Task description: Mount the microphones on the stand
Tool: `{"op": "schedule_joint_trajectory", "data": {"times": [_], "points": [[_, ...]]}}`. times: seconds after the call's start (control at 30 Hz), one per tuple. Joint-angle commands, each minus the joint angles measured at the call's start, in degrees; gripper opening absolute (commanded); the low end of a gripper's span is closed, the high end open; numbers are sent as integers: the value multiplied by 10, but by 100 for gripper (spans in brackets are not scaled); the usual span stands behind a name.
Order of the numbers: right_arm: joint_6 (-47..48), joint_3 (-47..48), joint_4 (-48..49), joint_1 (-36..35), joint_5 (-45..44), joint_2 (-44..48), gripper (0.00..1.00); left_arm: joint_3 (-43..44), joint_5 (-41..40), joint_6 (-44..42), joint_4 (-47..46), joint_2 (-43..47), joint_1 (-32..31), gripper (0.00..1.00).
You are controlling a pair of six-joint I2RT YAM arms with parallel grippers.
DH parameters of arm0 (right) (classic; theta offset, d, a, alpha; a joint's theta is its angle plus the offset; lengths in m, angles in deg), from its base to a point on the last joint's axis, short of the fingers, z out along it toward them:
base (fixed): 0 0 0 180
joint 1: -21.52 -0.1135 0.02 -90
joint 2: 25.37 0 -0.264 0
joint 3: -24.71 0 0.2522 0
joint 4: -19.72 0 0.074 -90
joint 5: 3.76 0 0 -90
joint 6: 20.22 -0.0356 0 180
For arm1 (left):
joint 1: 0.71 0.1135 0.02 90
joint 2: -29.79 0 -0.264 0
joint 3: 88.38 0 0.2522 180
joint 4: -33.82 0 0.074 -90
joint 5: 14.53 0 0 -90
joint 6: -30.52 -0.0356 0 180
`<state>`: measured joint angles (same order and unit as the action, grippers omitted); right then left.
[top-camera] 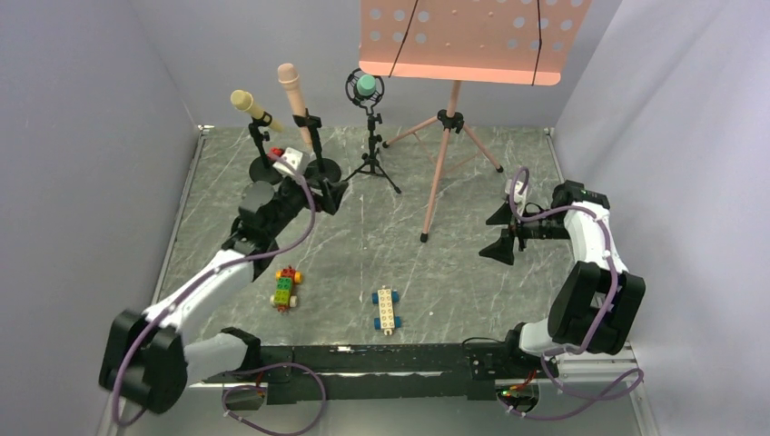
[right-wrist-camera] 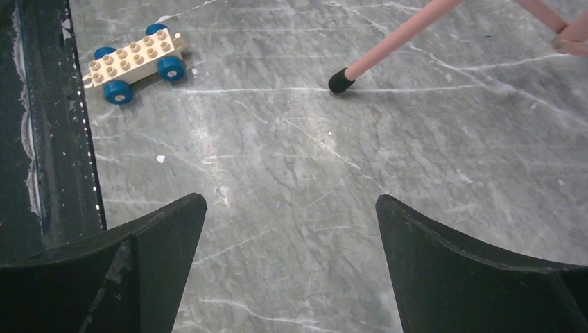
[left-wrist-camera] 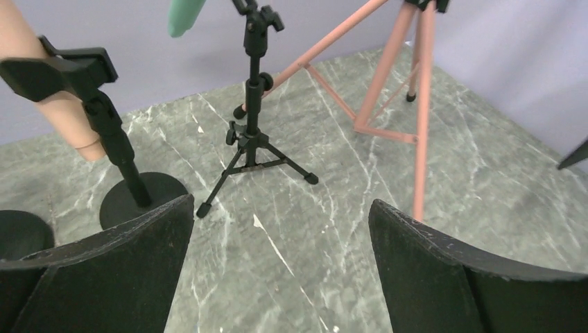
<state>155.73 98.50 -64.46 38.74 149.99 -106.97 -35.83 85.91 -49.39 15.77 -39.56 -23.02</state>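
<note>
Three microphones sit in stands at the back left. The pale yellow microphone (top-camera: pixel 243 102) leans in a clip on a round-base stand (top-camera: pixel 261 145). The pink microphone (top-camera: pixel 291 89) (left-wrist-camera: pixel 59 114) is clamped in the second round-base stand (top-camera: pixel 314 136) (left-wrist-camera: pixel 114 142). The teal microphone (top-camera: pixel 366 85) (left-wrist-camera: pixel 184 15) rests in the shock mount of a black tripod stand (top-camera: pixel 371 145) (left-wrist-camera: pixel 252 132). My left gripper (top-camera: pixel 334 195) (left-wrist-camera: pixel 281 229) is open and empty, just in front of the pink microphone's stand. My right gripper (top-camera: pixel 498 234) (right-wrist-camera: pixel 291 222) is open and empty over the table at the right.
A pink music stand (top-camera: pixel 472 36) on a tripod (top-camera: pixel 442 154) (left-wrist-camera: pixel 416 104) stands at the back centre; one leg tip (right-wrist-camera: pixel 341 80) shows in the right wrist view. Two toy brick cars lie near the front: a colourful one (top-camera: pixel 287 288) and a cream-and-blue one (top-camera: pixel 387 309) (right-wrist-camera: pixel 135 59).
</note>
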Motion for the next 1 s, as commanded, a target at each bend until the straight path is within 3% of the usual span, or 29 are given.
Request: {"op": "schedule_joint_trajectory", "data": {"times": [0.0,0.1,0.17,0.23,0.3,0.37,0.43,0.57,0.73,0.8,0.9,0.97], "points": [[19,9,2,22,48,34,100,36,22,-34,204,119,4,99],[18,12,-4,46,73,52,100,65,43,-28,322,171,31,99],[-12,17,9,59,91,70,100,59,90,0,361,209,89,99],[-104,20,62,67,98,100,100,41,151,29,382,246,172,99],[-272,15,178,72,78,134,100,28,182,47,412,273,262,99],[-472,-7,334,75,25,176,100,13,175,54,438,295,290,99],[-584,-24,423,75,-33,215,100,-5,159,56,460,310,299,99],[-734,-49,523,74,-170,290,100,-22,98,8,511,326,299,99],[-924,-19,518,75,-363,289,100,-39,92,6,481,361,299,99],[-932,-16,505,75,-365,303,100,-33,93,5,485,360,298,99],[-879,-14,481,75,-264,323,100,-28,98,7,494,356,299,99],[-882,-18,478,75,-257,327,100,-30,108,10,488,358,299,99]]}}
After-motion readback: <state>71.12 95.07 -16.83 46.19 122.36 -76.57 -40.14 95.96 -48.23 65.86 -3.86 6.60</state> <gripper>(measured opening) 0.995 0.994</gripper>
